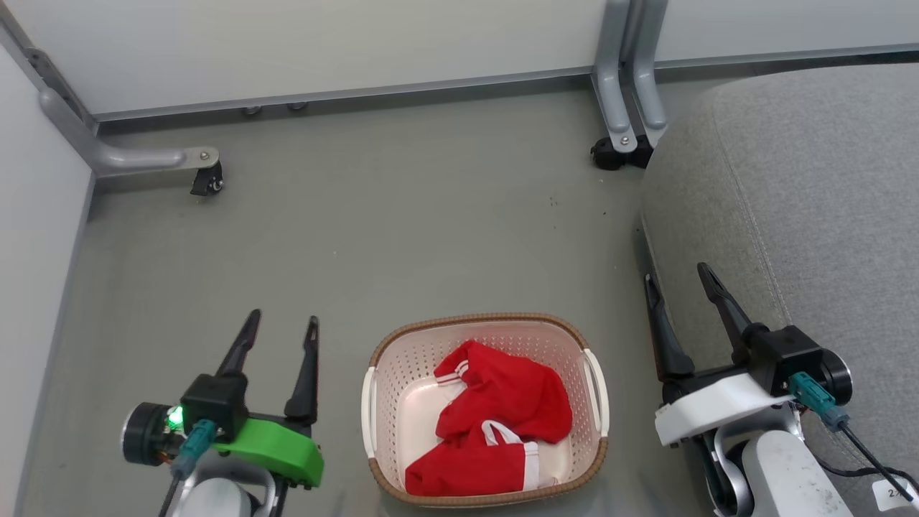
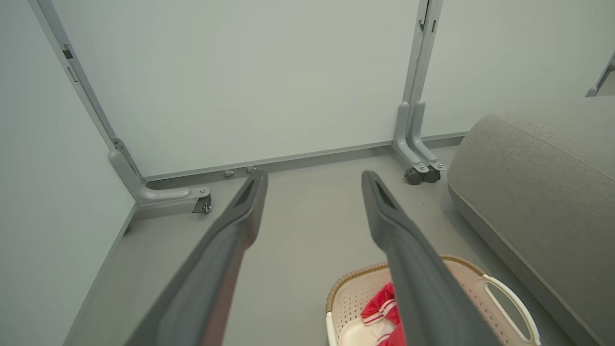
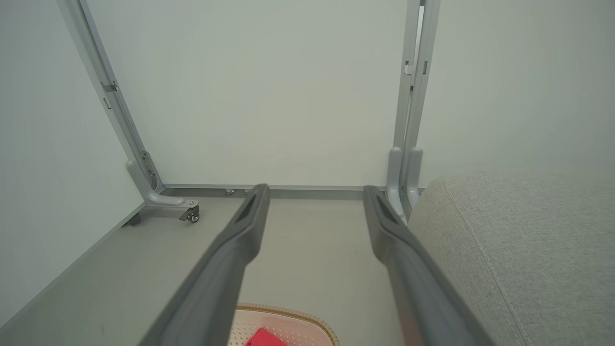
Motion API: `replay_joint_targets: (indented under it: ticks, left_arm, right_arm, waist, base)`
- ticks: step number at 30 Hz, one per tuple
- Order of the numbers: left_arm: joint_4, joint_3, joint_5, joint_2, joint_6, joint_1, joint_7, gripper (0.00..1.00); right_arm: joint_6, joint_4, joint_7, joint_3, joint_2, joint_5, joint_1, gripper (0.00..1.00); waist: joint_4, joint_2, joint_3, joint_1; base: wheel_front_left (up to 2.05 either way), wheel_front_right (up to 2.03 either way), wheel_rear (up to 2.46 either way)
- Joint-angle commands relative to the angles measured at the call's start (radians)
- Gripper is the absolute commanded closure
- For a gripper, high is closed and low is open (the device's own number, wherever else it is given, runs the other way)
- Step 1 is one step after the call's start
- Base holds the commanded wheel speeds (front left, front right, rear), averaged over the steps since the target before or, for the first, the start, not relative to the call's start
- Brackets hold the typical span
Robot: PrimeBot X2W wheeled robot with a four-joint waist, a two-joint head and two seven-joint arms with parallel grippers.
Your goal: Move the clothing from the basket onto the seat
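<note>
Clothing: soft red garments with white trim (image 1: 495, 420) lie heaped in the cream perforated plastic basket (image 1: 384, 391) on the floor.
Seat: grey fabric cushion (image 1: 811, 201), right of basket.
Left gripper (image 1: 281, 327): spread, empty.
Right gripper (image 1: 678, 283): spread, empty.
Risk: a shallow pinch could lift both garments tangled, dropping one short of the seat.

The basket (image 1: 402, 373) is perforated, smooth cream plastic with a brown woven-look rim. The clothing (image 1: 517, 395) is soft matt red cloth. The seat (image 1: 811, 201) is coarse-weave grey fabric. The floor (image 1: 395, 230) is smooth and matt.
</note>
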Motion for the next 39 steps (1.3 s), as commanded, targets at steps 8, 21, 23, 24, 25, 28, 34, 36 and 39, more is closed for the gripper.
replay_joint_targets:
  ticks: [8,21,23,24,25,28,34,36,39]
  left_arm:
    - [0.124,-0.21,-0.049,0.005,-0.003,-0.134,0.0,0.0]
    - [0.415,-0.549,-0.152,-0.003,-0.003,-0.404,0.005,0.0]
    - [0.461,-0.596,-0.17,-0.003,-0.003,-0.45,0.013,0.0]
    - [0.481,-0.617,-0.178,-0.002,-0.003,-0.466,0.02,0.0]
    - [0.505,-0.64,-0.192,-0.001,-0.003,-0.488,0.033,0.0]
    - [0.56,-0.692,-0.22,0.008,-0.003,-0.542,0.062,0.0]
    - [0.652,-0.74,-0.272,0.041,-0.003,-0.654,0.091,0.0]
    - [0.677,-0.75,-0.282,0.053,-0.003,-0.689,0.099,0.0]
    - [0.708,-0.761,-0.3,0.071,-0.003,-0.742,0.108,0.0]
  right_arm:
    - [0.0,-0.05,0.003,0.02,-0.001,0.016,-0.069,0.0]
    - [0.0,-0.14,-0.002,0.059,0.0,0.042,-0.202,0.0]
    - [0.0,-0.157,-0.003,0.066,-0.001,0.049,-0.223,0.0]
    - [0.0,-0.162,-0.003,0.069,0.0,0.051,-0.23,0.0]
    - [0.0,-0.171,-0.003,0.073,0.0,0.053,-0.24,0.0]
    - [0.0,-0.197,-0.003,0.083,0.0,0.065,-0.268,0.0]
    - [0.0,-0.251,-0.003,0.102,0.0,0.096,-0.311,0.0]
    - [0.0,-0.265,-0.003,0.108,0.0,0.109,-0.324,0.0]
    - [0.0,-0.285,-0.003,0.115,0.0,0.125,-0.342,0.0]
  waist:
    - [-0.066,0.0,0.125,0.0]
    - [-0.164,0.0,0.388,0.0]
    - [-0.18,0.0,0.435,0.0]
    - [-0.186,0.0,0.454,0.0]
    - [-0.195,0.0,0.481,0.0]
    - [-0.217,0.0,0.544,0.0]
    - [-0.256,0.0,0.667,0.0]
    - [-0.27,0.0,0.704,0.0]
    - [-0.29,0.0,0.761,0.0]
  base:
    - [0.0,0.0,0.0]
    - [0.0,0.0,0.0]
    - [0.0,0.0,0.0]
    - [0.0,0.0,0.0]
    - [0.0,0.0,0.0]
    - [0.0,0.0,0.0]
    - [0.0,0.0,0.0]
    - [0.0,0.0,0.0]
    - [0.0,0.0,0.0]
